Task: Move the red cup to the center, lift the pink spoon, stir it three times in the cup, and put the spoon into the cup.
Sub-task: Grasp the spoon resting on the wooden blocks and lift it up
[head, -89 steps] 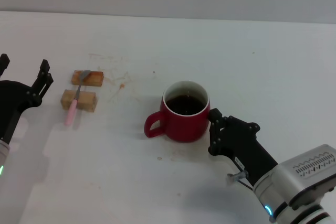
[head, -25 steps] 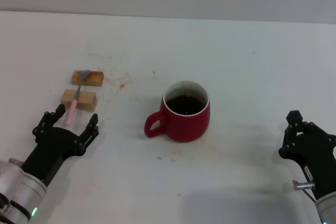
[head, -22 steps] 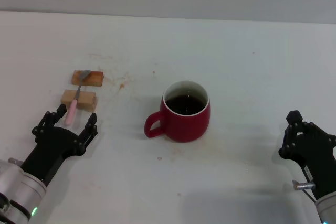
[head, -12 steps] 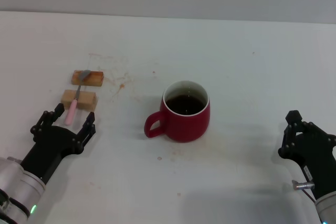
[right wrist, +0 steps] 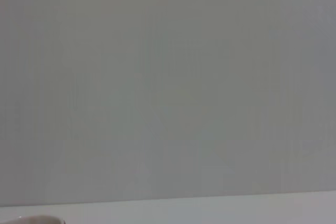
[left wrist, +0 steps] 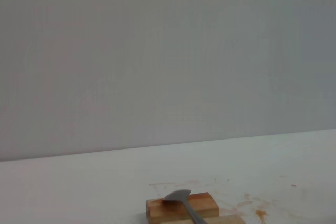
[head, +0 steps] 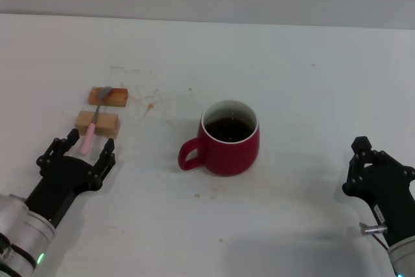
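The red cup (head: 228, 139) stands near the table's middle, its handle toward my left, with dark liquid inside. The pink spoon (head: 89, 136) lies across two tan wooden blocks (head: 97, 123) at the left, its grey bowl (head: 105, 92) on the far block; the bowl also shows in the left wrist view (left wrist: 178, 196). My left gripper (head: 76, 154) is open, its fingers on either side of the spoon's handle end, just in front of the near block. My right gripper (head: 358, 160) sits low at the right, well away from the cup.
The far wooden block (left wrist: 181, 208) shows in the left wrist view well in front of a plain wall. Faint brown stains (head: 150, 104) mark the white table (head: 305, 89) between the blocks and the cup. A sliver of the cup's rim (right wrist: 37, 219) shows in the right wrist view.
My left gripper came in from the far left toward the spoon and has edged a little left lately. My right gripper drew back from the cup to the right edge. The cup stayed put.
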`<state>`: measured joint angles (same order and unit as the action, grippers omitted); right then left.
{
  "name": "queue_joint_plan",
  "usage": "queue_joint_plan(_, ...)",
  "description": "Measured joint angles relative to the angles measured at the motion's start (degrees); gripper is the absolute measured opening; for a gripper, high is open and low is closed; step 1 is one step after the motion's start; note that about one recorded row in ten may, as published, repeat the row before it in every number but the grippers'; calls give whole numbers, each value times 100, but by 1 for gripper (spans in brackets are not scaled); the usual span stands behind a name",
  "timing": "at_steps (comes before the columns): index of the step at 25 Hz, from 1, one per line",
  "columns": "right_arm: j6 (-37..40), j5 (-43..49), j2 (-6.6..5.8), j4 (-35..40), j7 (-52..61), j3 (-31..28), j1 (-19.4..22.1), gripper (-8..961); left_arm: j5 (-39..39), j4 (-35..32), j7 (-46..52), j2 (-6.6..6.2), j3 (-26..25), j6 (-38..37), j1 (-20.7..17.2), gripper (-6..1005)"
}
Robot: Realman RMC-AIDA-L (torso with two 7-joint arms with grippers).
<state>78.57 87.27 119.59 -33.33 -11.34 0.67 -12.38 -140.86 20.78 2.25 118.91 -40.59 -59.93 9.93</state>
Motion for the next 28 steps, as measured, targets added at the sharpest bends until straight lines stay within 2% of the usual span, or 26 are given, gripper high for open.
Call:
queue_joint_plan(5,0,0,-3,-7,0,3,-9,0,0,0,16,0,-1,11,0,729)
queue_joint_plan(11,-15,1,-6,-4,3,3,-11,0,-3,-3,10,0,-10,84,12,639)
queue_joint_plan(28,-26,0,-6,11,28,12,-19,0,2,-4,39,-6,-54,100,12,600)
